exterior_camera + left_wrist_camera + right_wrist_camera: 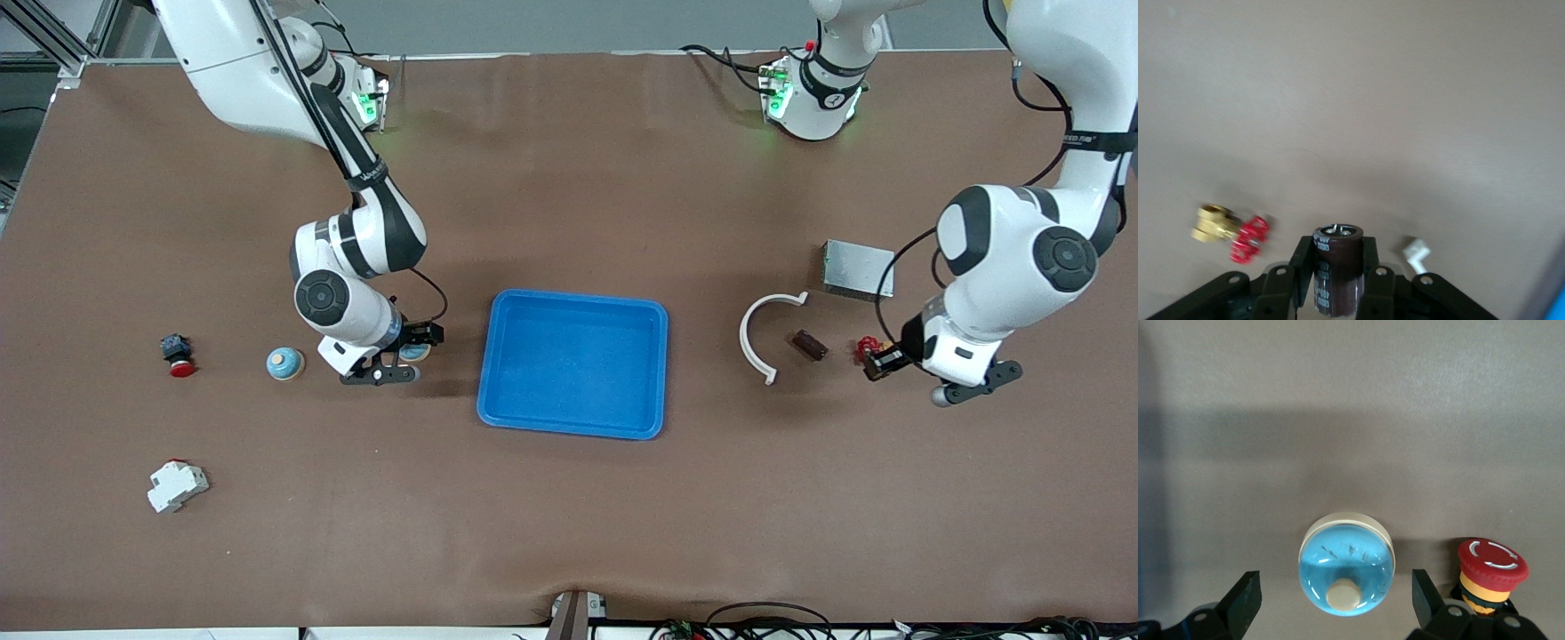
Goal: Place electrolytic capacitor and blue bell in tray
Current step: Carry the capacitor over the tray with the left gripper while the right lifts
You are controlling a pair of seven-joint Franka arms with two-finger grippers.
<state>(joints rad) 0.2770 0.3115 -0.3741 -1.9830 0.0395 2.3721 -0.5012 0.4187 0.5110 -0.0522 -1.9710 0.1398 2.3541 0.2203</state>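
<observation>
Two arms in play. Left gripper [1338, 280] is clamped on the electrolytic capacitor [1337, 268], up over the table beside the red-handled valve [866, 348]. Right gripper [1337, 600] is spread wide, holding nothing, over the table at the blue bell [285, 363]. The tray [573, 363] sits mid-table, between the two.

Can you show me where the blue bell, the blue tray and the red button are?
blue bell [1346, 563], right wrist view, on its shiny dome.
blue tray [574, 430], front view, on the rim nearest the camera.
red emergency-stop button [1492, 564], right wrist view, on its red cap.
</observation>
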